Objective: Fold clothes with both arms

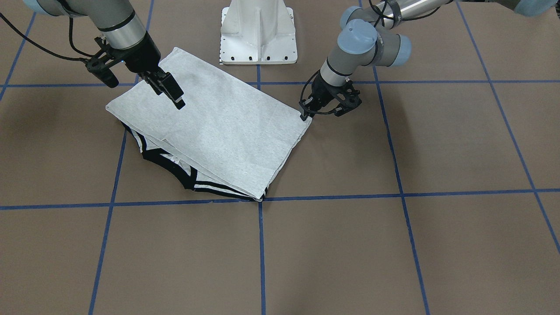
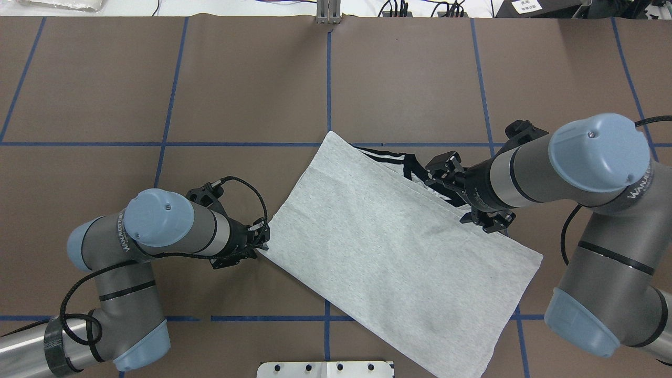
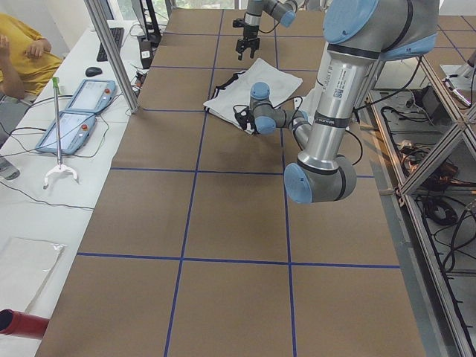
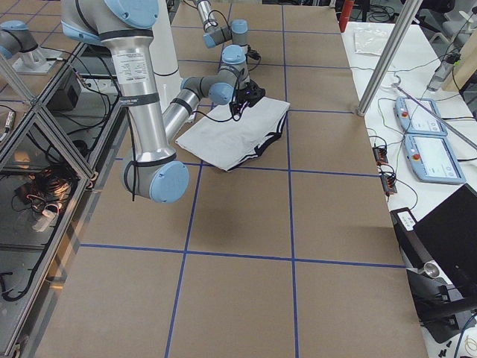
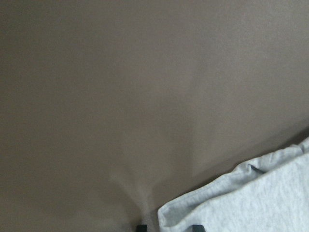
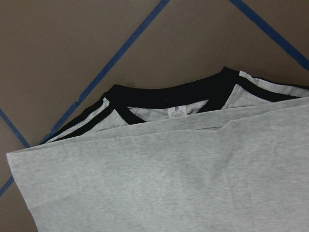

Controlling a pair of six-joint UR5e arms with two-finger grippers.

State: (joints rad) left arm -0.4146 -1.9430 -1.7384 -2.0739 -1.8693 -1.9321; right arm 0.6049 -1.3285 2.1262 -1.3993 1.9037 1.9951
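The grey T-shirt (image 1: 227, 131) lies folded flat on the brown table (image 1: 393, 245), just in front of the white base block (image 1: 258, 39), with its black collar (image 6: 164, 94) and striped shoulders at the edge farthest from that block. The left gripper (image 1: 305, 115) sits low at the shirt's corner on the robot's left. The wrist view shows that corner lying between the fingertips (image 5: 195, 226), but only their ends show, so a grip cannot be confirmed. The right gripper (image 1: 175, 98) hangs above the shirt's collar end, jaws apart and holding nothing.
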